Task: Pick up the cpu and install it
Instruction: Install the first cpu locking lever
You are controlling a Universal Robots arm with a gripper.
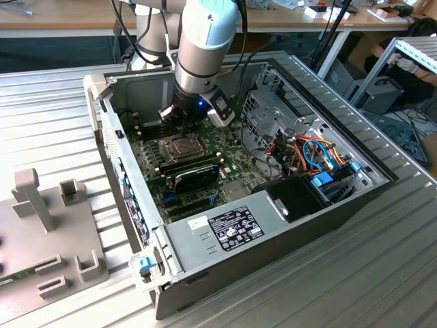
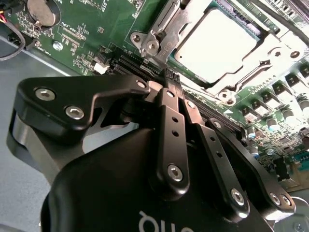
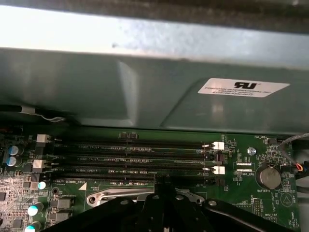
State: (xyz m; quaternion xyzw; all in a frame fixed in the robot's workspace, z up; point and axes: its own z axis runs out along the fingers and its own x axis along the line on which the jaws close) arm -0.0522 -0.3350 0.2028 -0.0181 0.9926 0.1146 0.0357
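- Gripper (image 2: pixel 168 77): black two-finger unit on the single arm, lowered into the open computer case (image 1: pixel 382 179). In the second wrist view the fingers (image 2: pixel 170 92) lie pressed together at a narrow tip in the upper middle of the frame; the jaws are closed, with nothing seen between them.
- Cpu (image 2: pixel 221 43): flat silver-grey square, upper right of the second wrist view, lying flat inside the socket frame (image 2: pixel 161 36) on the motherboard (image 2: pixel 91 29). It appears already seated in the socket; the frame's metal plate lies down around the chip in that frame.
- Key relation: the cpu lies just beyond the finger tip, up and to the right of it in the second wrist view. Tip and chip are apart, not touching. The chip is square, so no long axis shows; its edges run diagonally across that frame.
- Exterior view: the gripper (image 1: pixel 191 117) hangs over the socket (image 1: pixel 179 145), centre-left of the frame, above the long black module (image 1: pixel 194 174).
- First wrist view: the finger tip (image 3: pixel 164 186) sits at bottom centre, just short of the memory slots (image 3: pixel 130 157); the case wall (image 3: pixel 145 96) spans the upper half.
- Judgement: placing seems done or nearly so; whether the frame is latched cannot be told.
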